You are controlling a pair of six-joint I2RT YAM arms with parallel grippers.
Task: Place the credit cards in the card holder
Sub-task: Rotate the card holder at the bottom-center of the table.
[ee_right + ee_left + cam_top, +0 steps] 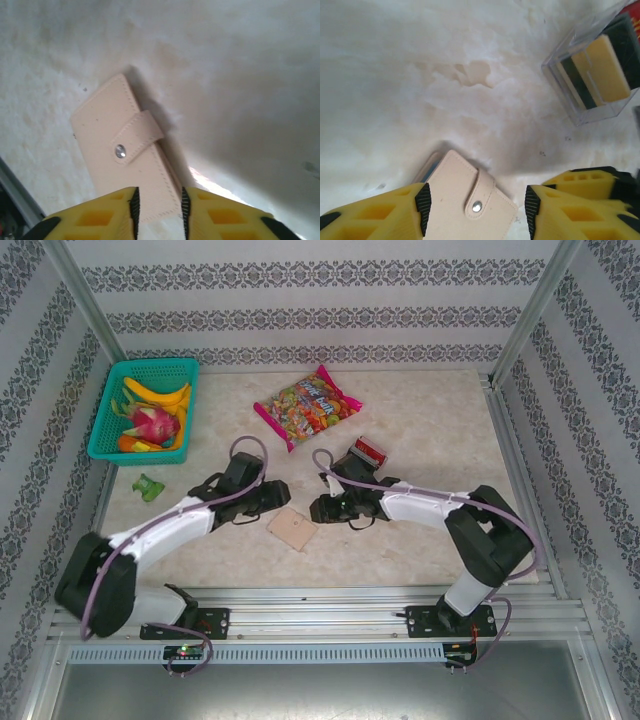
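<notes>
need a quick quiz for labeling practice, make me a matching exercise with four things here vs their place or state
Things:
1. card holder
2. candy bag
3. green basket
4. clear card rack

Descriptions:
A. holds fruit, far left corner
B. snapped shut
C. has cards standing inside
D. lies flat, far middle

Pairs: 1-B, 2-D, 3-A, 4-C

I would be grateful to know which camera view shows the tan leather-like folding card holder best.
The right wrist view: the tan leather-like folding card holder shows almost whole, strap and snap clear. The left wrist view cuts off its lower part; the top external view shows it small, without detail.
</notes>
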